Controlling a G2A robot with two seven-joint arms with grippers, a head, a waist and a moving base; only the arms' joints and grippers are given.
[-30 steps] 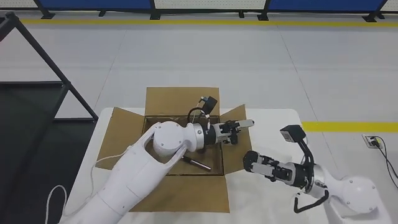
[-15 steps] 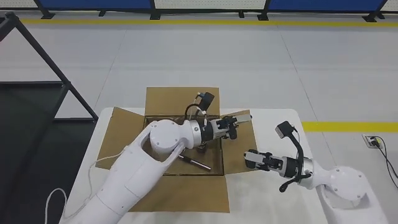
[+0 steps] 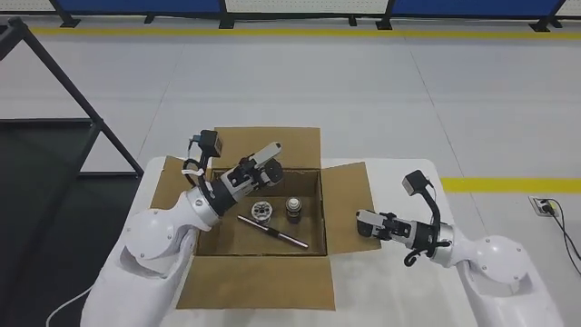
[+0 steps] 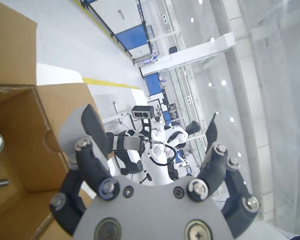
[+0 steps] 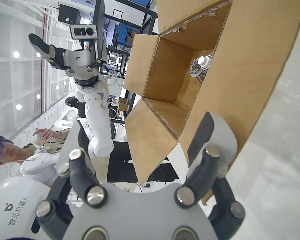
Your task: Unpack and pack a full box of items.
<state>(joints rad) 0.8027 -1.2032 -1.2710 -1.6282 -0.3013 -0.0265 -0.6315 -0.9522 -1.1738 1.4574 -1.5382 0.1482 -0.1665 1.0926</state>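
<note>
An open cardboard box (image 3: 223, 227) sits on the white table with all flaps spread. Inside lie a round metal part (image 3: 262, 210), a small dark jar (image 3: 294, 206) and a dark rod (image 3: 272, 233). My left gripper (image 3: 269, 163) hangs open and empty over the box's back left; in its own view the gripper (image 4: 152, 131) has the box wall (image 4: 27, 136) beside it. My right gripper (image 3: 361, 223) stands open and empty at the outer edge of the right flap (image 3: 345, 202). In the right wrist view the gripper (image 5: 142, 138) faces the box (image 5: 170, 76); the metal part (image 5: 199, 65) shows inside.
The table's white top (image 3: 399, 282) has free room to the right of the box, under my right arm. A black metal rack (image 3: 54, 82) stands off the table's left side. The box flaps cover much of the table's left and front.
My left arm has swung from over the box's right side to its back left, uncovering the items inside. The right flap has dropped flat outward. My right gripper has drawn in toward that flap.
</note>
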